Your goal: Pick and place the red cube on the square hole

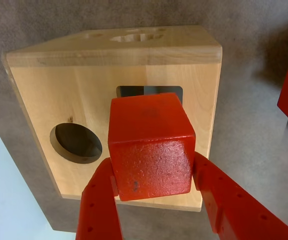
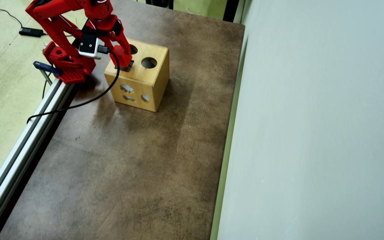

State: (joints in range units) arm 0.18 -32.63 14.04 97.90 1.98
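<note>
In the wrist view the red cube (image 1: 151,145) fills the middle, pinched on its left and right faces by my gripper (image 1: 153,165), which is shut on it. The cube hangs just above the top of the light wooden box (image 1: 63,95). Behind the cube's top edge a strip of the dark square hole (image 1: 133,91) shows; the rest is covered. In the overhead view my gripper (image 2: 125,63) points down over the box (image 2: 155,80) at the square hole (image 2: 127,67). The cube cannot be told apart from the red fingers there.
A round hole (image 1: 76,143) lies left of the square one in the wrist view, seen also as the round hole (image 2: 149,62). The box's side has small shaped cut-outs (image 2: 127,88). The arm base (image 2: 67,66) and a metal rail (image 2: 22,143) line the table's left edge; a pale wall (image 2: 312,133) stands right.
</note>
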